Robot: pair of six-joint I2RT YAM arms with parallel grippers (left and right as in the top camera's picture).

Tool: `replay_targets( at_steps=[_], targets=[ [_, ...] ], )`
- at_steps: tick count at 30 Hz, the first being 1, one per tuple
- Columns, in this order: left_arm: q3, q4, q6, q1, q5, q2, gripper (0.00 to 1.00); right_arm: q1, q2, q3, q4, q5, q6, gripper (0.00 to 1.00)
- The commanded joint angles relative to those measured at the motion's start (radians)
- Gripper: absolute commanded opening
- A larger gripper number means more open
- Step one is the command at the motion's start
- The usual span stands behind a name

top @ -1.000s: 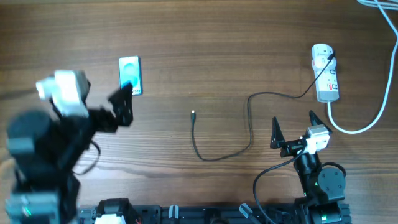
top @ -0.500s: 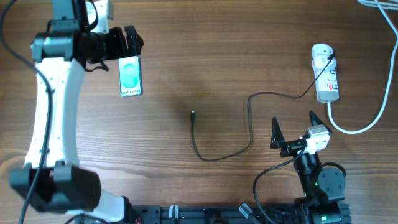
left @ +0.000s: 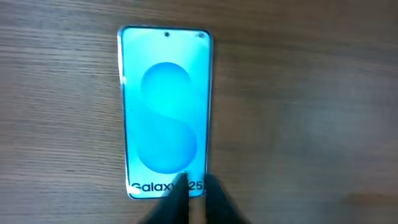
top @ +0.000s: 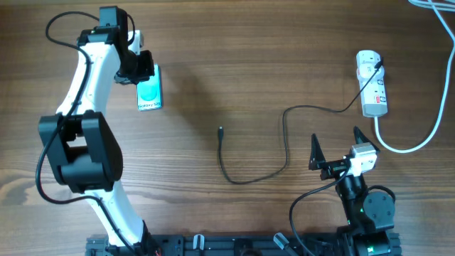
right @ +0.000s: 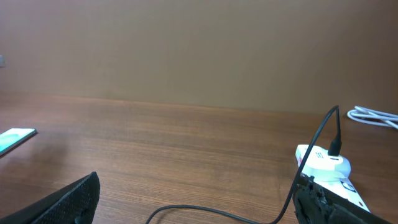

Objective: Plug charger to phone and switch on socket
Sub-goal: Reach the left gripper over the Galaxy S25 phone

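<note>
The phone (top: 151, 94) lies flat and screen-up on the worktop (top: 227, 43) at the upper left of the overhead frame. The left pincer (left: 198, 205) hangs over it with its fingers (left: 177, 205) drawn nearly together on nothing. In the wrist view the tips overlap the lettered end, though whether they touch the glass cannot be told. If they press down there, the likeliest slip is the smooth phone skating or turning on the wood, leaving its port facing away from the cable. The charger (top: 285, 142) has its plug tip at the centre of the frame, well apart from the phone. Its far end runs to the socket (top: 372, 92) at the upper right. The cable is thin and could slide out of a grip. A hard pull toward the phone could use up the loop and drag the light socket or tug its plug loose. The right pincer (top: 335, 146), spread wide and empty at the lower right, sits beside that loop and could snag it.
</note>
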Motion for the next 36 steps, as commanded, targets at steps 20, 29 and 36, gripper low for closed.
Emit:
replay_targets(
  at_steps=[20, 29, 36],
  targets=[
    [0.012, 0.089, 0.01, -0.005, -0.087, 0.143, 1.0, 0.004, -0.009, -0.002, 0.006, 0.018, -0.013, 1.0],
    [0.012, 0.137, 0.01, -0.005, -0.087, 0.143, 1.0, 0.004, -0.009, -0.002, 0.006, 0.018, -0.013, 1.0],
    [0.006, 0.169, 0.009, -0.005, -0.087, 0.145, 1.0, 0.004, -0.009, -0.002, 0.006, 0.018, -0.013, 1.0]
  ],
)
